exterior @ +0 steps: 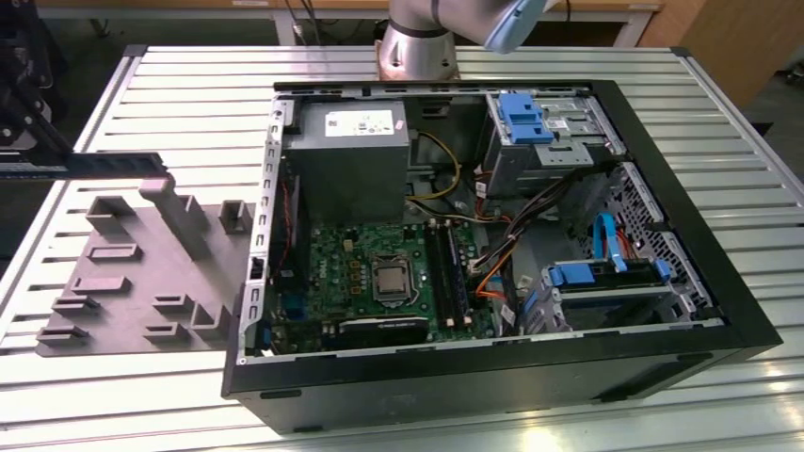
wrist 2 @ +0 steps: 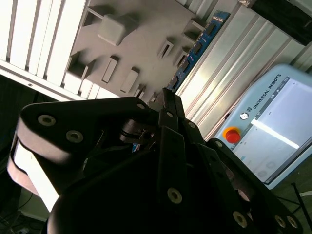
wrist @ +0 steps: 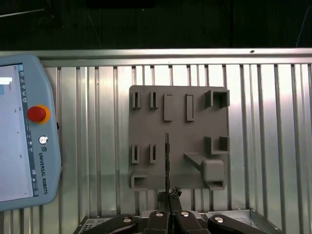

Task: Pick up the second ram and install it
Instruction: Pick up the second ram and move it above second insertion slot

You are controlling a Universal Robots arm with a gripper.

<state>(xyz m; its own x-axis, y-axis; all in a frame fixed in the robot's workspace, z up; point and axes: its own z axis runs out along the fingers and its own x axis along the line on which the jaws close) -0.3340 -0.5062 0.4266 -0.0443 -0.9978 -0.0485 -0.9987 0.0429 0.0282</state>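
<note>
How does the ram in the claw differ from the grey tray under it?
The second ram is thin and dark; the holder tray is broad, grey and studded with blocky posts. The second ram hangs in the air, gripped by the claw; the holder tray lies flat on the slatted table. Both are to the exterior view's left of the open computer case.

My gripper (wrist: 168, 194) is matt black, built from flat link bars that narrow toward the tip. In the second wrist view the links (wrist 2: 170, 146) overlap like plates. Round silver screws (wrist 2: 174, 195) mark each joint, and more bright heads run along the outer bars. A pale, rounded housing (wrist 2: 27, 163) sits behind the black parts. In the exterior view my arm (exterior: 415, 47) is a smooth silver-grey tube with a light blue cap (exterior: 515, 24) on its joint.
</note>
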